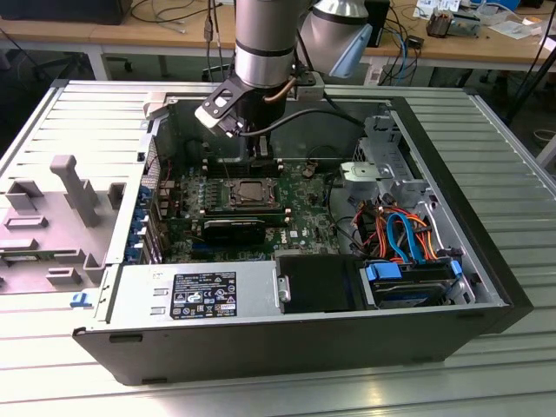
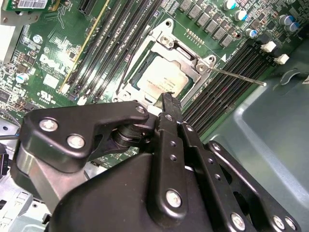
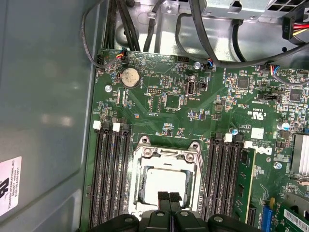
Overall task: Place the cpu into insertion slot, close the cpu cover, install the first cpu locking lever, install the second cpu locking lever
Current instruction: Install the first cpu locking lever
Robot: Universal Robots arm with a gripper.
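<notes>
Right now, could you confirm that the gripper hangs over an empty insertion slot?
The slot is not empty: the first wrist view shows the cpu seated in the insertion slot, framed by the cpu cover. The gripper does hang over it.

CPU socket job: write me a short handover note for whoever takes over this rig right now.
Gripper: shut, nothing in it. Its tips are over the edge of the cpu cover; I cannot tell whether they touch it.
Things: the cpu lies in the insertion slot, and the cover is folded flat over it.
Done: cpu placed, cover closed.
Left: one locking lever juts out free beside the slot, unlatched. I cannot tell the state of the other lever.
</notes>
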